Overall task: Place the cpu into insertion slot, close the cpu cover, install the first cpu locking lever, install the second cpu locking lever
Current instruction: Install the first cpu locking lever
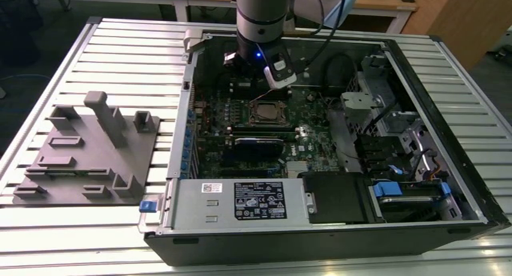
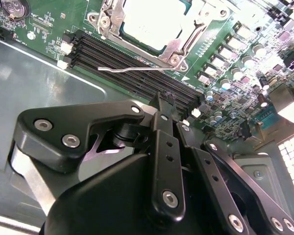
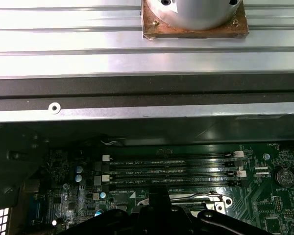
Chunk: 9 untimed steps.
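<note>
The cpu point(image 2: 149, 17) lies in the insertion slot with its pale silver top showing through the window of the cpu cover point(image 2: 179, 46), which is down over it. One thin wire locking lever point(image 2: 132, 71) sticks out free above the black memory slots point(image 2: 122, 61). My gripper point(image 2: 162, 98) hovers over the memory slots beside the socket, its black fingers point(image 2: 159, 127) shut with nothing between them. In the exterior view the gripper point(image 1: 264, 78) hangs over the far part of the motherboard, just behind the socket point(image 1: 268, 113). In the first wrist view the lever point(image 3: 198, 197) shows beside the gripper point(image 3: 161, 203).
The open computer case point(image 1: 320, 228) rests on a slatted metal table point(image 1: 120, 42). A power supply point(image 1: 240, 201), drive bays point(image 1: 400, 192) and cables point(image 1: 344, 66) crowd the board. A grey fixture plate point(image 1: 88, 156) lies at the exterior view's left.
</note>
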Available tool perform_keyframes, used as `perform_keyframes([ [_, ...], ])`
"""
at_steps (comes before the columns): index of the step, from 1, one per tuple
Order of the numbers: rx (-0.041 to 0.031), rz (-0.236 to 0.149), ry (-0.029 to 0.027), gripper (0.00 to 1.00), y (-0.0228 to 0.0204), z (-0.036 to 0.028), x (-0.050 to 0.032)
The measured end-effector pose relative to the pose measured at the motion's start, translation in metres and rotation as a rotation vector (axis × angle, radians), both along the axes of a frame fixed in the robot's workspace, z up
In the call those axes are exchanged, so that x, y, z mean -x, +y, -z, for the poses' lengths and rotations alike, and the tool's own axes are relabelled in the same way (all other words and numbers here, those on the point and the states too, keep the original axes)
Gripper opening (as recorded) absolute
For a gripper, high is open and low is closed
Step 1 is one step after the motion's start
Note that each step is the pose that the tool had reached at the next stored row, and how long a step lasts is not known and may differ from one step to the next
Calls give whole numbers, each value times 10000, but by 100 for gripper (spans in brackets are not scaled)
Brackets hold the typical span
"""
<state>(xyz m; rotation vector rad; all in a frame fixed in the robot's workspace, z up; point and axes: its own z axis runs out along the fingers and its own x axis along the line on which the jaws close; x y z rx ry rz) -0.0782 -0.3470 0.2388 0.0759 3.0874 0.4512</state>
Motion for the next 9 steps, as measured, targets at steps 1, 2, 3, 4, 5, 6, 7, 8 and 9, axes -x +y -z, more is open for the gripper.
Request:
perform_keyframes([
  [1,-8,2,0,11,-1,0,0],
  [2,-17,2,0,11,-3,0,0],
  [3,-25,4,0,11,-4,1,0],
  [4,-34,5,0,11,-5,1,0],
  [5,-42,6,0,11,-7,1,0],
  [6,-51,8,0,11,-8,1,0],
  [7,-60,9,0,11,-9,2,0],
  [8,-69,10,0,11,-11,2,0],
  [9,-76,11,0,11,-12,2,0],
])
